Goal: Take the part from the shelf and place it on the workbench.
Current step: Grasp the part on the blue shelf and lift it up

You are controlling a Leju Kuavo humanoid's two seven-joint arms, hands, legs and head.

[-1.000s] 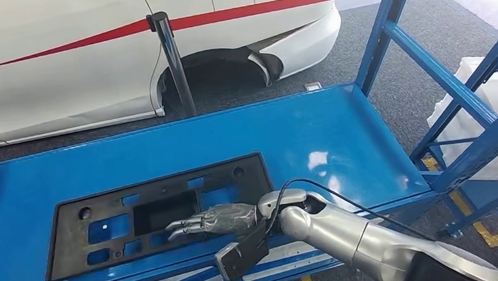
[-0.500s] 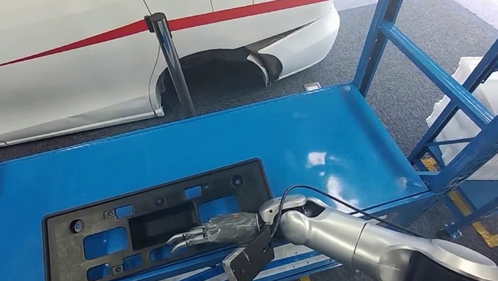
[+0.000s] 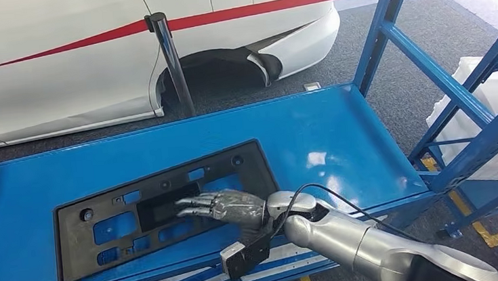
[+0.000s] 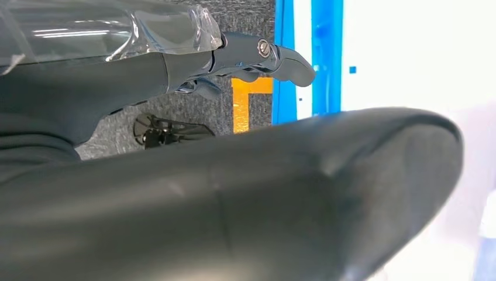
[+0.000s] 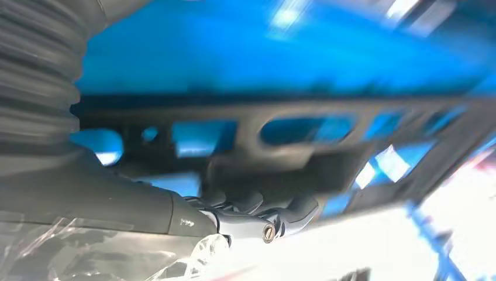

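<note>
On the blue shelf [image 3: 341, 132], head view, the black mounting panel [image 3: 106, 245] lay flat; the right robot hand [image 3: 228, 205] was moving open above it, grasping nothing. Right wrist view: fingers [image 5: 251, 202] above the panel. Without a closed grip, the panel could slide off.

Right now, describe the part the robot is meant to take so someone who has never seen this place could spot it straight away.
Find the big blue metal shelf in front of the white car. On its near left half lies a flat black rectangular panel, with the right hand moving over it. It is the only thing lying on the shelf, dark, and pierced with rectangular cut-outs through which the blue shows.
</note>
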